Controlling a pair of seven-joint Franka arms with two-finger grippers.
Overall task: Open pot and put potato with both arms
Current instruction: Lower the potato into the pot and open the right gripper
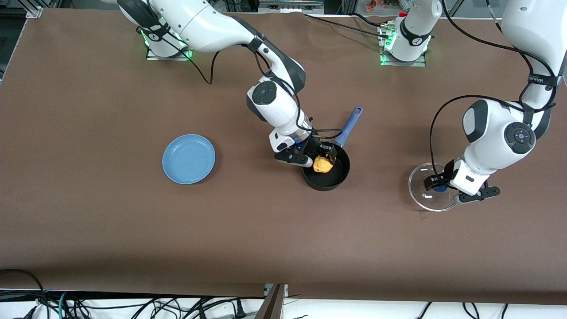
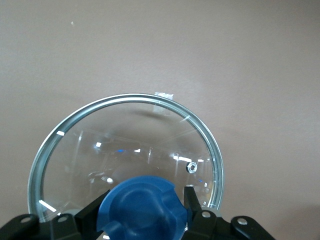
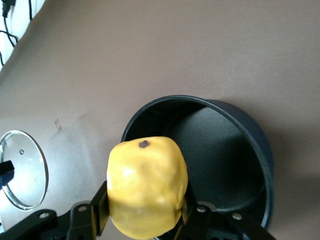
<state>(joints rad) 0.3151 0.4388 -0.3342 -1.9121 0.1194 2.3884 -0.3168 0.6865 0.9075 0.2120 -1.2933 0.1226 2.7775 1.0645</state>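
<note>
While the right gripper hangs over the pot, its fingers are clamped on the potato, one pressing each side of the yellow lump. The potato sits above the rim on the side toward the right arm's end of the table, partly over the dark hollow and partly over the edge. The pot stands open, its blue handle pointing away from the front camera toward the robots' bases.

Well apart from the pot, toward the left arm's end of the table, the left gripper has its fingers closed on the blue knob of the glass lid. The lid is held up clear of the table; it does not rest there. A blue plate lies bare, farther from the pot toward the right arm's end.

The main risk, as I judge it, is the release point: because the potato is near the rim and not centred, letting go now could bounce it off the edge onto the table. Lowering without shifting inward could also knock the fingers against the rim and shove the light pot. The rounded potato might also roll in the grip if it loosens unevenly.
</note>
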